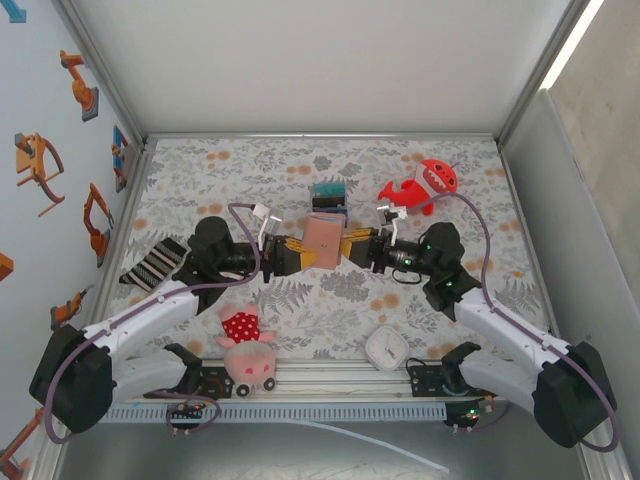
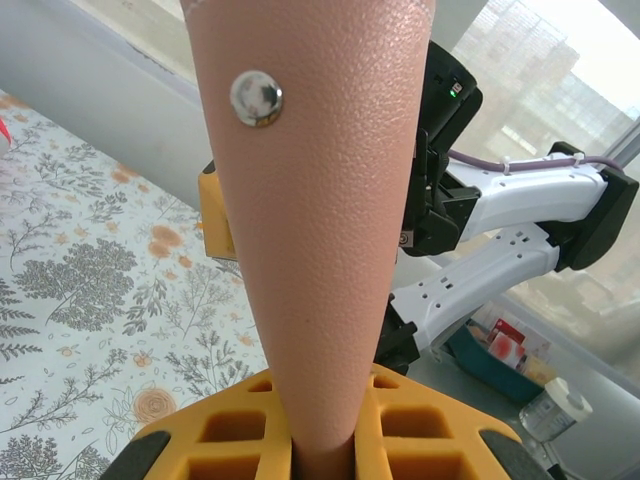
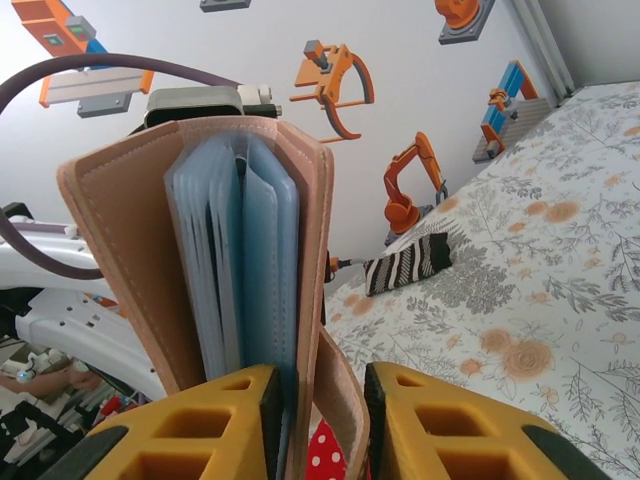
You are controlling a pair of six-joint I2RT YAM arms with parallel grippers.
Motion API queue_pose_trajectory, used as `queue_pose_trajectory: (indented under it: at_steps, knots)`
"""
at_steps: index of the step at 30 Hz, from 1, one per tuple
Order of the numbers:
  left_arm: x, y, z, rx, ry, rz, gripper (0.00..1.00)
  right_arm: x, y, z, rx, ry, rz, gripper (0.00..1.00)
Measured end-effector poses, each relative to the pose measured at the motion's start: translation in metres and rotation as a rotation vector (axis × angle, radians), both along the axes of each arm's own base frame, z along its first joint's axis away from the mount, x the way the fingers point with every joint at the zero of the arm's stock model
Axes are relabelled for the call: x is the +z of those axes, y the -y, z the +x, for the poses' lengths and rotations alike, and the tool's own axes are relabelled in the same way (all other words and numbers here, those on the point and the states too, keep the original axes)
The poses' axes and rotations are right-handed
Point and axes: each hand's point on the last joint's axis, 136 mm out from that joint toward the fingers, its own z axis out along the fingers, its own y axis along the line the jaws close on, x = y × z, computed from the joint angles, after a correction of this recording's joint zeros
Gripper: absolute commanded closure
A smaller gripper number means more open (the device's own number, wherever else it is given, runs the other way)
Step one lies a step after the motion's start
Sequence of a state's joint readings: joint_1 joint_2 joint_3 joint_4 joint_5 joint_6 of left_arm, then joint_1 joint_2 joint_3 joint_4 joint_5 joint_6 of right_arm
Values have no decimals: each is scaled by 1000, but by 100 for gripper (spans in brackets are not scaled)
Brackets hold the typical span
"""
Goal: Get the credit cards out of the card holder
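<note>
The tan leather card holder (image 1: pixel 323 236) hangs above the middle of the table between both grippers. My left gripper (image 1: pixel 293 251) is shut on its closed edge. In the left wrist view the pebbled cover (image 2: pixel 320 200) with its snap stud (image 2: pixel 256 97) rises from between the yellow fingers (image 2: pixel 230 425). My right gripper (image 1: pixel 356 247) meets it from the other side. In the right wrist view the card holder (image 3: pixel 120 240) shows its open edge and blue-grey pockets (image 3: pixel 235 260). My right gripper (image 3: pixel 320 390) is part open around one cover and the snap tab (image 3: pixel 340 385). No credit cards show in the pockets.
A teal, black and blue striped box (image 1: pixel 328 193) lies just behind the holder, with a red toy (image 1: pixel 425 184) to its right. A striped cloth (image 1: pixel 155 262) lies at the left. A pink plush with a red dotted top (image 1: pixel 245 350) and a white clock (image 1: pixel 385 347) sit near the front rail.
</note>
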State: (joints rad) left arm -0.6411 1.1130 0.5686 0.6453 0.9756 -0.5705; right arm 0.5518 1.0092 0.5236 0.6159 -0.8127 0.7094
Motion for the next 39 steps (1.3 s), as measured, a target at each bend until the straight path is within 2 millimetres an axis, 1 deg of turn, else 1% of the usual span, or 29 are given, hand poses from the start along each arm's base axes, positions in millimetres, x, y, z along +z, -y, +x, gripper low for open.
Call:
queue_pose_trajectory:
  at_steps: [4, 9, 11, 12, 16, 17, 19, 21, 22, 26, 27, 30, 33, 39]
  knots:
    - [-1, 1, 2, 2, 1, -2, 100, 0, -1, -1, 3, -2, 0, 65]
    - [-2, 3, 4, 0, -6, -2, 100, -3, -2, 2, -5, -9, -4, 66]
    - [-3, 4, 5, 0, -12, -1, 100, -8, -3, 4, -5, -23, -13, 68]
    - [-4, 4, 6, 0, -18, 1, 100, -10, -4, 5, -3, -29, -16, 71]
    - [-6, 5, 8, 5, -33, 6, 100, -14, -9, 6, 7, -35, -20, 88]
    - [-6, 5, 9, 11, -33, 6, 98, -13, -9, 5, 8, -32, -17, 92]
    - [-6, 5, 11, 23, -34, 7, 88, -12, -9, 6, 1, -28, -15, 97]
    - [-7, 4, 13, 37, -36, 10, 76, -12, -8, 8, -8, -27, -15, 100]
    - [-7, 4, 14, 45, -35, 11, 71, -12, -8, 8, -9, -27, -15, 100]
    - [-11, 3, 22, 102, -50, 34, 58, -13, -13, 2, 5, -34, -20, 100]
    - [-12, 2, 24, 116, -50, 40, 52, -14, -13, 2, 2, -39, -23, 100]
    - [-14, 1, 31, 165, -57, 59, 40, -18, -11, 3, -18, -56, -39, 100]
    - [-17, -1, 38, 211, -70, 78, 39, -22, -9, 6, -41, -69, -53, 100]
    - [-29, -6, 50, 296, -95, 129, 39, -32, -8, 11, -82, -102, -87, 100]
